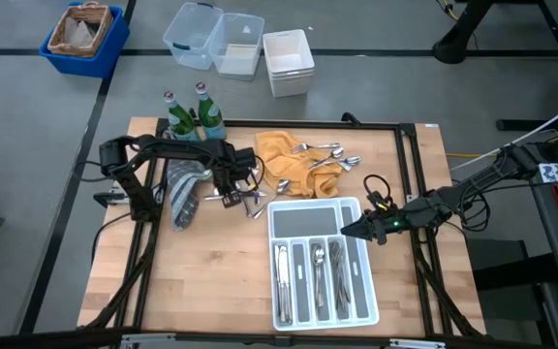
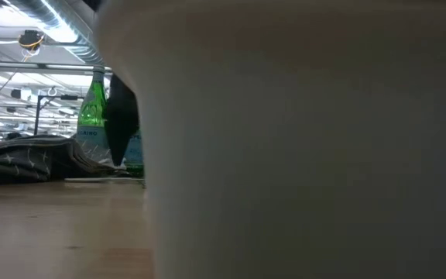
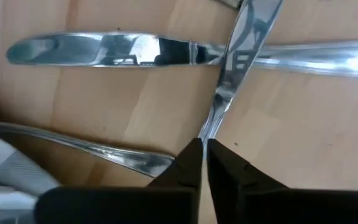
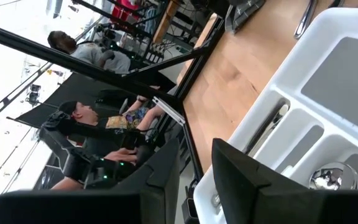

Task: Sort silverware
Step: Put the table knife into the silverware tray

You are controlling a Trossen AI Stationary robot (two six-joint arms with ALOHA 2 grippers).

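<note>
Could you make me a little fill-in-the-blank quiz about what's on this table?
1. Some of the loose silverware lies piled on a ____ cloth.
2. The left end effector is nearly closed above a ____.
3. The white tray has ____ long slots holding sorted pieces.
4. The right end effector hovers at the tray's ____ edge.

Missing: yellow; utensil; four; right

I see even bright light on the table; the knife shows strong glare, the tray is a blur close before my low camera
</note>
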